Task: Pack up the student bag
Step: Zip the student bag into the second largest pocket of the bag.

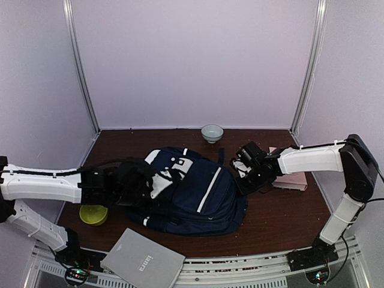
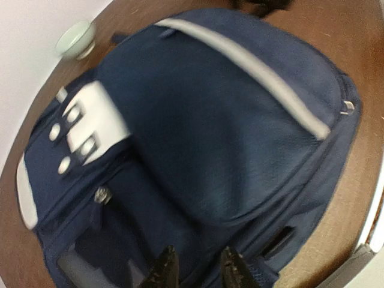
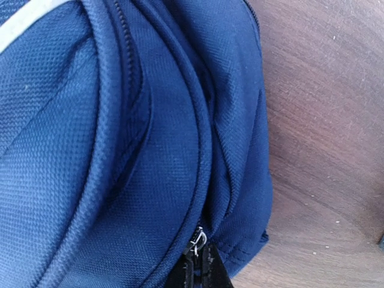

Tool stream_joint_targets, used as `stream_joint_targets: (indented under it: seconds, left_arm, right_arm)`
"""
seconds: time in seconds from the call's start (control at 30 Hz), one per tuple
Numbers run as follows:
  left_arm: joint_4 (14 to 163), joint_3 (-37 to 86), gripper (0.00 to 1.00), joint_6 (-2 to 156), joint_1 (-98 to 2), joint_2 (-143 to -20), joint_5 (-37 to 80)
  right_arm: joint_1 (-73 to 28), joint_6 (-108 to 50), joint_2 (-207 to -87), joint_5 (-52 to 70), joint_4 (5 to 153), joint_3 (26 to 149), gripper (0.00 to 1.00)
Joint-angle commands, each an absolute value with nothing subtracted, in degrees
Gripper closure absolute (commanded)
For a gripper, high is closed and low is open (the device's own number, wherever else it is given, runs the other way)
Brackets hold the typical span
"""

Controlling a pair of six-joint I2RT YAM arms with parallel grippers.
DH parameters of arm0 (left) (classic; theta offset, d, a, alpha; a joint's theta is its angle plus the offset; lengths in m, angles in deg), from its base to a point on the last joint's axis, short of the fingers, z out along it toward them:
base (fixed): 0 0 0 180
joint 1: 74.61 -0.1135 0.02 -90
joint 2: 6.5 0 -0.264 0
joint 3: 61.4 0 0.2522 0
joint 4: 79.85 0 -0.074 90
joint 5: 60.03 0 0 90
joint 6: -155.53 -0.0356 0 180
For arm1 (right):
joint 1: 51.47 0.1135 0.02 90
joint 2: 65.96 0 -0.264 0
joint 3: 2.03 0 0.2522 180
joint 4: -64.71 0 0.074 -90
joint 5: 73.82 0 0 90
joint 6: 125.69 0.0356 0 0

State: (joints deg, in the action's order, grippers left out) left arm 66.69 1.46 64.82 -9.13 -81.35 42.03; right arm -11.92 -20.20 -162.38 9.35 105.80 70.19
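Note:
The student bag lies flat in the middle of the table, navy with white stripes and white-grey patches. It fills the left wrist view and the right wrist view. My left gripper is above the bag's patch end; its jaws stand narrowly apart, holding nothing. My right gripper is at the bag's right edge. Its fingers are closed on the metal zipper pull of a side zip.
A pale bowl stands at the back, also in the left wrist view. A yellow-green bowl sits under my left arm. A grey laptop lies at the front edge. A pink book lies under my right arm.

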Motion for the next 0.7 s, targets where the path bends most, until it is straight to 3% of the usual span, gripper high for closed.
stream_joint_targets:
  seconds: [0.0, 0.1, 0.27, 0.4, 0.67]
  left_arm:
    - [54.0, -6.5, 0.81, 93.0, -15.0, -74.0, 44.7]
    - [53.4, -12.8, 0.93, 99.8, -15.9, -68.0, 43.7]
    - [63.0, -20.3, 0.93, 101.2, -22.3, -67.9, 38.6]
    - [67.4, -16.5, 1.00, 94.1, -27.5, -78.2, 41.3]
    - [74.9, -2.2, 1.00, 84.4, -30.6, -92.9, 42.8]
  right_arm:
    - [-9.2, -15.8, -165.3, 3.7, 101.6, 67.0, 1.00]
    - [-8.1, -14.9, -166.6, 3.5, 100.8, 67.0, 1.00]
    - [-5.5, -13.6, -167.6, 2.2, 99.0, 66.7, 1.00]
    - [-3.0, -12.7, -167.2, 2.3, 99.1, 66.1, 1.00]
    - [5.4, -9.9, -161.6, 1.8, 100.7, 64.1, 1.00]
